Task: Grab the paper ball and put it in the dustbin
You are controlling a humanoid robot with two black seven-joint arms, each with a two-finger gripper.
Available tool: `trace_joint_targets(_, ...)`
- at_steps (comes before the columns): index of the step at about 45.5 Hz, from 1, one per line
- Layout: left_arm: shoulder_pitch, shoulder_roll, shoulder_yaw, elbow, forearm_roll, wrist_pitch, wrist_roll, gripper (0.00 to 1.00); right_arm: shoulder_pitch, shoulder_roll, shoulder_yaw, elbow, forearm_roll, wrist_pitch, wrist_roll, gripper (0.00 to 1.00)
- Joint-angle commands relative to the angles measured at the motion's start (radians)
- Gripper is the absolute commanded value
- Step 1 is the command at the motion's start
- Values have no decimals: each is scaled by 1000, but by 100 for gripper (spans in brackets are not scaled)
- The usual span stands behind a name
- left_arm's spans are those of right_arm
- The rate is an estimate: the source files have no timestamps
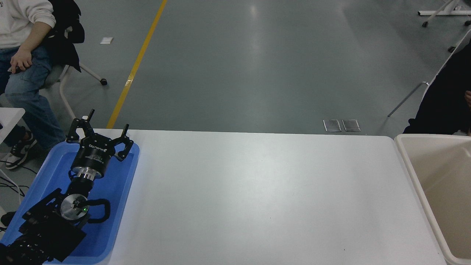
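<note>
The beige dustbin [430, 137] stands at the table's right end, cut off by the picture's edge; the part of its inside that shows holds nothing. The paper ball is out of view. My right gripper is out of view. My left arm is parked at the lower left over the blue tray [121, 206], and its gripper [106, 128] is open and empty, pointing at the table's far edge.
A person in black [447, 103] sits just behind the dustbin at the right edge. Another person [22, 55] sits on a chair at the far left. The white table [257, 195] spans between the tray and the bin.
</note>
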Motion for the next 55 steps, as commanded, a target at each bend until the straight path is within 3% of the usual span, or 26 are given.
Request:
trace_joint_targets(1,0,0,0,1,0,0,0,100,-259,37,217,-151,15,-107,-13,0)
trace_joint_targets(17,0,0,0,-1,0,-2,0,100,-431,122,358,-239,15,-152,-13,0)
trace_joint_targets(35,0,0,0,1,0,0,0,100,-446,129,394,-239,15,-173,-13,0)
trace_joint_targets(37,0,0,0,1,0,0,0,100,-446,129,398,-239,17,-173,-13,9)
trace_joint_targets(39,0,0,0,1,0,0,-1,100,-444,129,401,-239,17,-176,-11,25)
trace_joint_targets(45,0,0,0,1,0,0,0,100,-441,128,404,-239,35,-189,-11,98)
trace_joint_targets(55,0,0,0,-1,0,0,0,100,-446,128,406,-223,36,-190,-11,100)
